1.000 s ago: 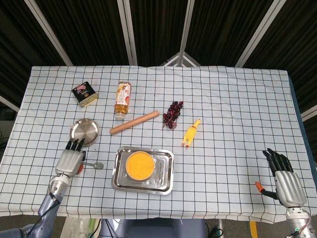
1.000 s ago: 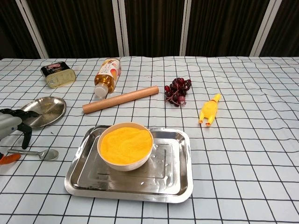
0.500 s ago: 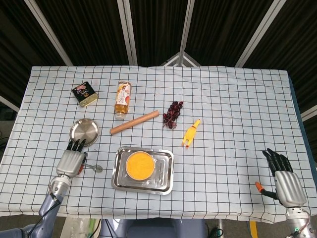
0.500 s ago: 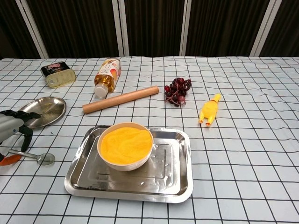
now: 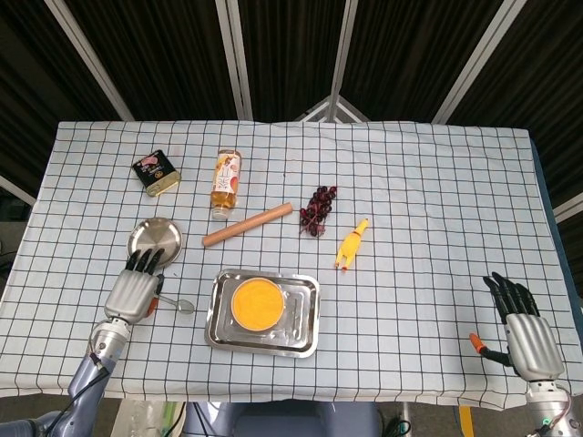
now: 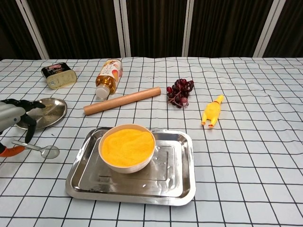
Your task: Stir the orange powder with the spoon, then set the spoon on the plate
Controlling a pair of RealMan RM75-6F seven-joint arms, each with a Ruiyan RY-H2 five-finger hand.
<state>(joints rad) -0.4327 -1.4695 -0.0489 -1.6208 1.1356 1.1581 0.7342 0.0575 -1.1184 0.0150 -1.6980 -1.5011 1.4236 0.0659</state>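
Observation:
A white bowl of orange powder (image 5: 256, 302) (image 6: 127, 145) stands in a steel tray (image 5: 219, 339) (image 6: 185, 187) at the table's near middle. The small round metal plate (image 5: 155, 239) (image 6: 47, 111) lies to its left. My left hand (image 5: 137, 289) (image 6: 12, 118) is in front of the plate, left of the tray, and pinches the handle of the spoon (image 5: 182, 304) (image 6: 40, 148). The spoon's bowl points right, low over the cloth. My right hand (image 5: 521, 332) lies near the front right corner with its fingers spread and nothing in it. The chest view does not show it.
Behind the tray are a wooden rolling pin (image 5: 246, 225) (image 6: 122, 100), a lying bottle (image 5: 226, 182) (image 6: 108, 76), a small tin (image 5: 157, 172) (image 6: 58, 75), dark grapes (image 5: 317, 210) (image 6: 180, 91) and a yellow rubber chicken (image 5: 351, 244) (image 6: 212, 112).
My left hand has moved a little forward and right, towards the plate and tray, and the spoon has gone with it. The right hand has not moved.

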